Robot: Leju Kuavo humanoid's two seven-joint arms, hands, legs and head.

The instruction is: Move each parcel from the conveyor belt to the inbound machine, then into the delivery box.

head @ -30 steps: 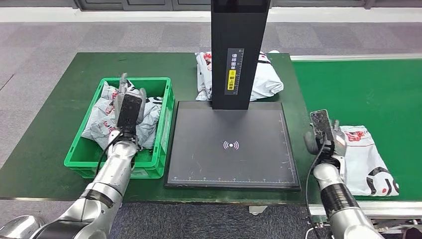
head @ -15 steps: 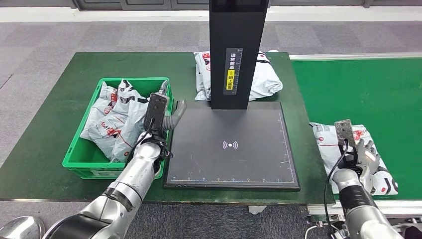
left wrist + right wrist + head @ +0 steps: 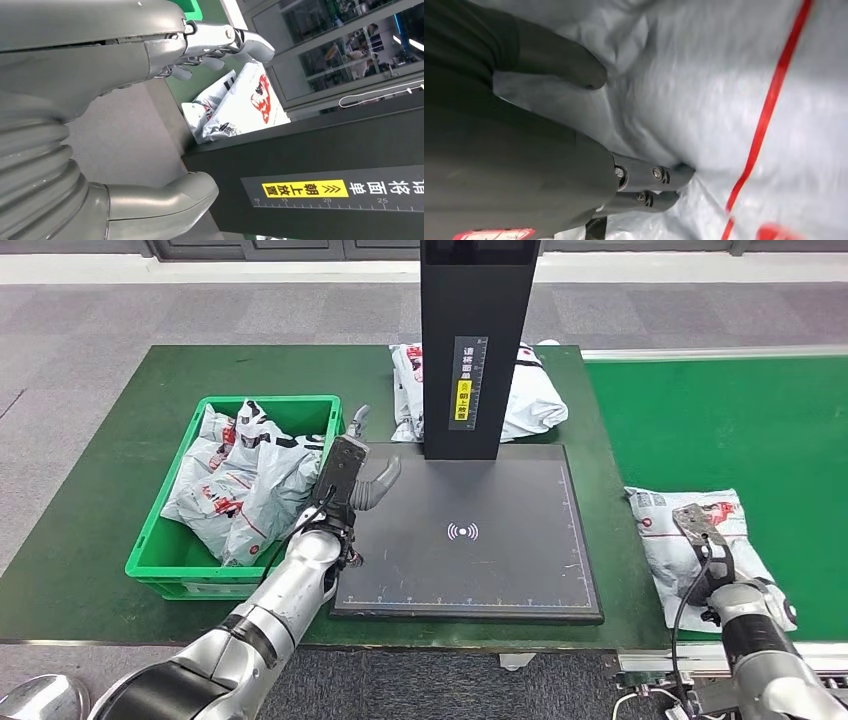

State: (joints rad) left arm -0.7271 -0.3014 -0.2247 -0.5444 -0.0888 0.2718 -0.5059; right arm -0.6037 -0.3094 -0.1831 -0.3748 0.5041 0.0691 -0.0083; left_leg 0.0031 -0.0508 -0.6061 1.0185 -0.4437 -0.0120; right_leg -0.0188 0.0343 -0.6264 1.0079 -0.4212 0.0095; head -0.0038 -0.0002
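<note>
- Parcel (image 3: 700,550): grey-white bag on the conveyor belt (image 3: 740,420), near right of scene; long axis runs near-to-far, slightly slanted.
- Right hand (image 3: 722,575): on the parcel's near half, fingers (image 3: 649,175) pressed into the plastic. Whether the bag is truly clasped, cannot tell.
- Key relation: parcel lies directly under the right hand; scanner plate (image 3: 465,530) sits just left of it, so the carry looks like a short leftward move.
- Left hand (image 3: 350,475): released, fingers apart, holding nothing, over the plate's left edge beside the green crate (image 3: 150,540); well apart from the parcel.
</note>
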